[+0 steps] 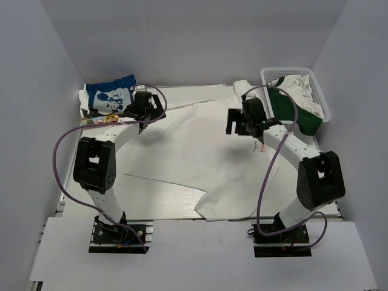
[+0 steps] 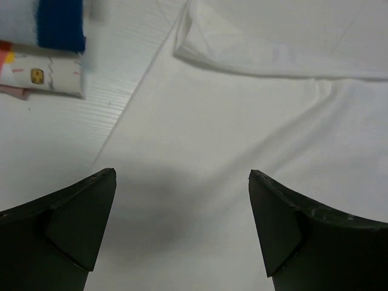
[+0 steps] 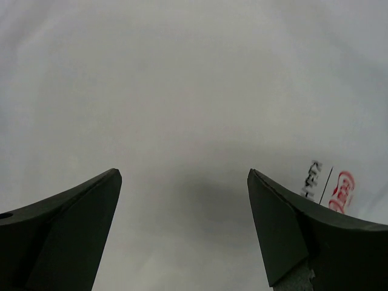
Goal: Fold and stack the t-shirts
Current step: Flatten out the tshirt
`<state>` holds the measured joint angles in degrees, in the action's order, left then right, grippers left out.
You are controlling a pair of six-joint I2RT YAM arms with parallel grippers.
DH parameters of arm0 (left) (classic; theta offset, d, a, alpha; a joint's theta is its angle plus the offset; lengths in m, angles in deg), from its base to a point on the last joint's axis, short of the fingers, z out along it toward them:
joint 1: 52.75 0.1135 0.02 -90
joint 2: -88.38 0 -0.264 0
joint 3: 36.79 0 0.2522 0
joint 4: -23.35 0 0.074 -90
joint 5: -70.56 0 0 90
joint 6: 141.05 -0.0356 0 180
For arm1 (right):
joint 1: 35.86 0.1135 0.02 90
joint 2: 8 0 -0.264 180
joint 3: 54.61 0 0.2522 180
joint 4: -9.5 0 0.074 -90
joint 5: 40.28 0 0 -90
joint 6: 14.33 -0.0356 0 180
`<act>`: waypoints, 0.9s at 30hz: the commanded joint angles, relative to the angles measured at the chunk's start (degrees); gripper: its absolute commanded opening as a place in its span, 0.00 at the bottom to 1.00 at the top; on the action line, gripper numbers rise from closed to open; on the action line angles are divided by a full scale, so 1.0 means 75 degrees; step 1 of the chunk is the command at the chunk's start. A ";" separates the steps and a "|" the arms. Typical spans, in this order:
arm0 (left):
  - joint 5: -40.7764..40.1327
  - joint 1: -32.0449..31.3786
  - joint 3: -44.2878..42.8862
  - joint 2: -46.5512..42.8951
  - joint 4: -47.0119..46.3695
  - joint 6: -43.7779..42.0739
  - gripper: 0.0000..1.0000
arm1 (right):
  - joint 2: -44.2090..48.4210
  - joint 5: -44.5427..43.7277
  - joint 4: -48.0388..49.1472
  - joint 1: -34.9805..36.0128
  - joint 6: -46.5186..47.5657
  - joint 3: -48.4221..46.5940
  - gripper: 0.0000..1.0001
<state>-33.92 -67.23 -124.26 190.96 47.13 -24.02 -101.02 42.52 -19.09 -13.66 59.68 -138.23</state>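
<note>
A large white t-shirt (image 1: 194,151) lies spread over most of the table, and a bit of its red logo (image 1: 262,147) shows beside the right arm. A folded blue t-shirt (image 1: 109,96) with white cartoon print sits at the back left. My left gripper (image 1: 140,108) hovers open over the white shirt's back left edge. In the left wrist view the left gripper (image 2: 182,176) holds nothing, with white cloth (image 2: 242,121) below and the blue shirt (image 2: 60,24) at top left. My right gripper (image 3: 183,176) is open and empty above white cloth, red logo (image 3: 341,193) at its right.
A white basket (image 1: 320,91) at the back right holds green and white clothes. A small printed item (image 2: 42,76) lies under the blue shirt. White walls enclose the table on three sides. Purple cables loop from both arms.
</note>
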 commanded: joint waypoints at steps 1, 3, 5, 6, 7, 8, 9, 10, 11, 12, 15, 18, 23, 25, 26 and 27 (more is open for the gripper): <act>0.0595 -0.0038 0.0382 0.0149 -0.0141 -0.0042 1.00 | 0.0481 -0.0118 -0.0447 0.0064 -0.1113 0.1225 0.90; 0.0524 -0.0038 0.0464 0.0384 -0.0071 0.0122 1.00 | 0.0799 -0.0212 -0.0320 0.0041 -0.1244 0.1939 0.90; 0.0594 -0.0038 0.0465 0.0455 0.0000 0.0123 1.00 | 0.0859 -0.0456 -0.0015 -0.0041 -0.1208 0.2178 0.90; 0.0595 -0.0038 0.0546 0.0559 0.0000 0.0123 1.00 | 0.0708 -0.0585 -0.0015 -0.0088 -0.1231 0.2202 0.90; 0.0595 -0.0038 0.0640 0.0560 -0.0093 0.0123 1.00 | 0.0602 -0.0656 -0.0119 -0.0193 -0.1220 0.2156 0.90; 0.0595 -0.0038 0.0641 0.0630 -0.0094 0.0123 1.00 | 0.0496 -0.0657 -0.0190 -0.0113 -0.1231 0.2074 0.90; 0.0595 -0.0038 0.0710 0.0631 -0.0094 0.0123 1.00 | 0.0078 -0.0645 -0.0202 -0.0135 -0.1115 0.1922 0.90; 0.0595 -0.0038 0.0711 0.0735 0.0010 0.0216 1.00 | -0.0077 -0.0576 -0.0202 -0.0158 -0.1091 0.1747 0.90; 0.0514 0.0043 0.0630 0.0887 0.0174 0.0333 1.00 | -0.0218 -0.0575 -0.0295 -0.0159 -0.1079 0.1513 0.90; 0.0513 0.0044 0.0629 0.0958 0.0315 0.0427 1.00 | -0.0695 -0.0587 -0.0377 -0.0228 -0.1068 0.1430 0.90; -0.0211 0.0114 0.0629 0.1122 0.0737 0.0790 1.00 | -0.1459 -0.0587 -0.0366 -0.0357 -0.0974 0.0856 0.90; -0.0822 0.0185 0.0385 0.1403 0.1299 0.1037 1.00 | -0.2081 -0.0411 -0.0378 -0.0451 -0.0974 0.0211 0.90; -0.0507 0.0418 -0.0272 0.2093 0.1476 0.1119 1.00 | -0.3088 0.0092 -0.0202 -0.0674 -0.0892 -0.0702 0.90; -0.0413 0.0419 -0.0647 0.2177 0.1476 0.1049 1.00 | -0.3429 0.0151 -0.0273 -0.0733 -0.0799 -0.1405 0.90; -0.0320 0.0419 -0.0845 0.2270 0.1476 0.1049 1.00 | -0.3732 0.0140 -0.0307 -0.0744 -0.0577 -0.1604 0.90; -0.0203 0.0419 -0.0929 0.2271 0.1476 0.1049 1.00 | -0.3851 0.0175 -0.0493 -0.0779 -0.0494 -0.2268 0.90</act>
<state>-37.85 -64.87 -129.77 205.50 54.43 -17.29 -124.47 41.05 -21.06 -18.56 53.69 -148.92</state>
